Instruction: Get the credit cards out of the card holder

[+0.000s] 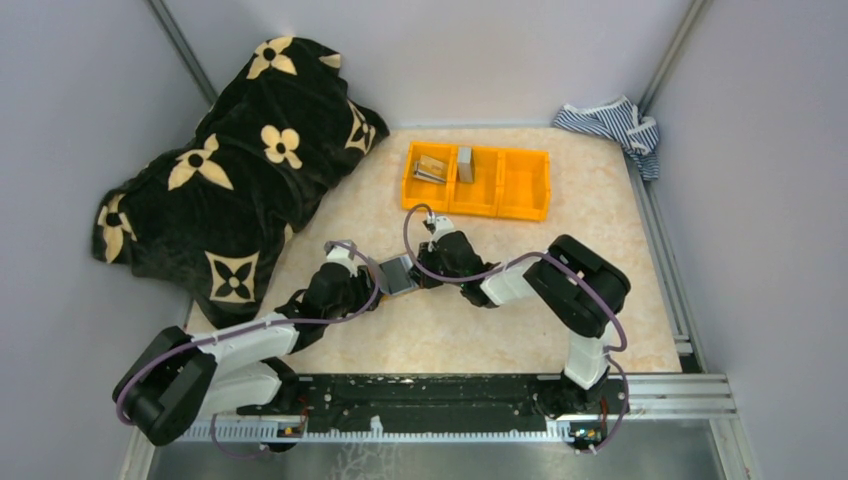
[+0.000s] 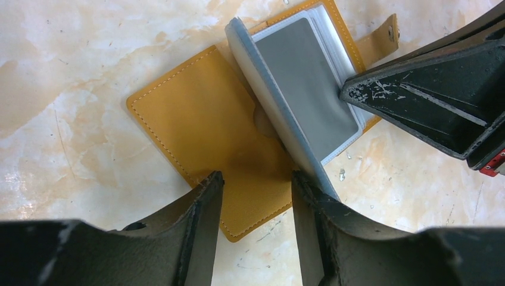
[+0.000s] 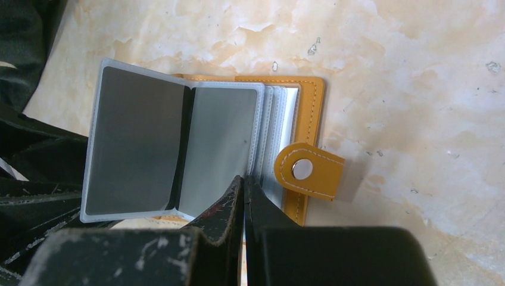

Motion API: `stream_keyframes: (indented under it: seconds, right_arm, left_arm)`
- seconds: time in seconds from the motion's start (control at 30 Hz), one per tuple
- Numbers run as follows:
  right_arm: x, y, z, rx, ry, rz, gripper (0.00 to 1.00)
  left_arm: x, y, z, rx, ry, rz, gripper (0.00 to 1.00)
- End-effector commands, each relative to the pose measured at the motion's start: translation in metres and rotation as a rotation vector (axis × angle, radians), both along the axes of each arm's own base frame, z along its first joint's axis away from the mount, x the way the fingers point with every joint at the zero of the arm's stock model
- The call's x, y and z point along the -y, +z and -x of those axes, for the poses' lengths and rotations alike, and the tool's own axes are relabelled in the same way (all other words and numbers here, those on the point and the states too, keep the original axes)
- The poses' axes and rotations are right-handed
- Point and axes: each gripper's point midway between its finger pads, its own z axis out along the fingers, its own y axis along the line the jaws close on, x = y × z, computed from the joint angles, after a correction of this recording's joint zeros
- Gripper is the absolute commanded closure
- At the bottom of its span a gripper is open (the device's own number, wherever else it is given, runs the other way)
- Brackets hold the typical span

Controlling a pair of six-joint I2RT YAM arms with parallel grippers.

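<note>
The orange-tan card holder point(image 1: 398, 274) lies open on the table between both grippers. Its cover point(image 2: 202, 113) is flat, and one clear sleeve stands up. Grey credit cards point(image 3: 134, 137) sit inside the sleeves, one facing up point(image 2: 304, 77). The snap tab point(image 3: 308, 170) sticks out to the side. My left gripper point(image 2: 257, 179) is open, its fingers straddling the near corner of the cover. One left finger point(image 2: 309, 196) leans against the raised sleeve. My right gripper point(image 3: 244, 179) is shut, its tip pressing on the edge of a sleeve page point(image 2: 348, 92).
An orange three-compartment bin point(image 1: 525, 182) stands behind the holder, with grey items point(image 1: 432, 168) in its left sections. A black floral blanket point(image 1: 240, 170) covers the left rear of the table. A striped cloth point(image 1: 610, 125) lies in the far right corner.
</note>
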Motion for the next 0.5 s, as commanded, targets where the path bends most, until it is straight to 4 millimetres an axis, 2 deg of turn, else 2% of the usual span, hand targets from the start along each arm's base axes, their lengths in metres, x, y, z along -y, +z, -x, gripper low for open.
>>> stream_keyframes:
  seconds: [0.0, 0.17, 0.47]
  right_arm:
    - [-0.04, 0.018, 0.027, -0.005, 0.147, -0.086, 1.0]
    - [-0.038, 0.012, 0.027, -0.009, 0.141, -0.076, 1.0]
    - [-0.039, 0.004, 0.028, -0.02, 0.147, -0.074, 1.0]
  left_arm:
    - [0.001, -0.02, 0.028, -0.121, -0.068, -0.009, 0.48]
    - [0.005, 0.007, 0.034, -0.112, -0.051, 0.068, 0.48]
    - [0.004, 0.072, 0.044, -0.018, -0.039, 0.209, 0.48]
